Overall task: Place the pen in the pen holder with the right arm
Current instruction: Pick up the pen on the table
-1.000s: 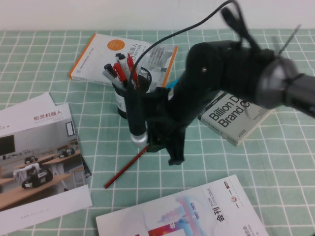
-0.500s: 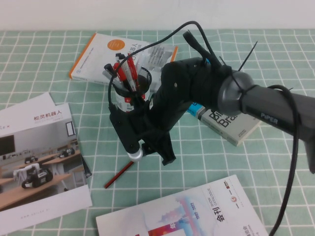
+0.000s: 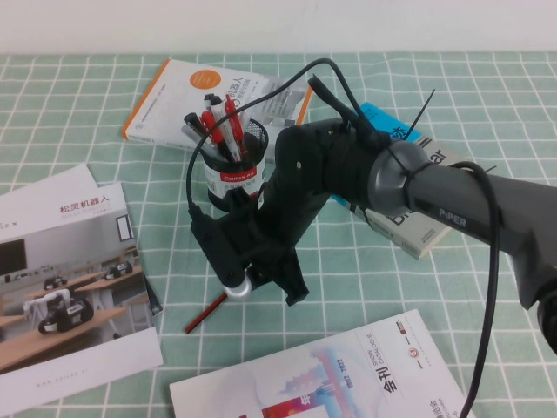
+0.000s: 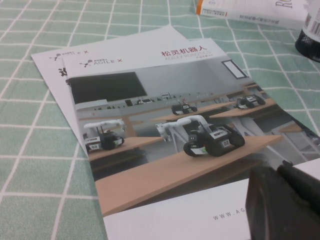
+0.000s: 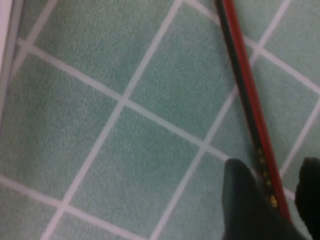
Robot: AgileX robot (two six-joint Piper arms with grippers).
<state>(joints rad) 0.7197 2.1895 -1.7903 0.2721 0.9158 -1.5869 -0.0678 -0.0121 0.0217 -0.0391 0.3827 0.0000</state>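
right wrist view shows my right gripper (image 5: 274,192) low with fingers apart around the pen (image 5: 246,95) flat on the cloth near the pen holder (image 3: 231,170), ready to pinch (left gripper (image 4: 287,202) hangs over a leaflet (image 4: 170,130), i can't tell its state).

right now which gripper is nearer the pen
Right. The right gripper sits over the pen, open fingers on either side of it. The left gripper is away over the brochure, no pen in its view.

1. The right arm (image 3: 348,174) is matte black with a grey round joint.
2. White "PiPER" lettering marks its forearm.
3. Loose black cables loop above; a cable tie sticks out.
4. The right gripper (image 5: 272,192) is black.
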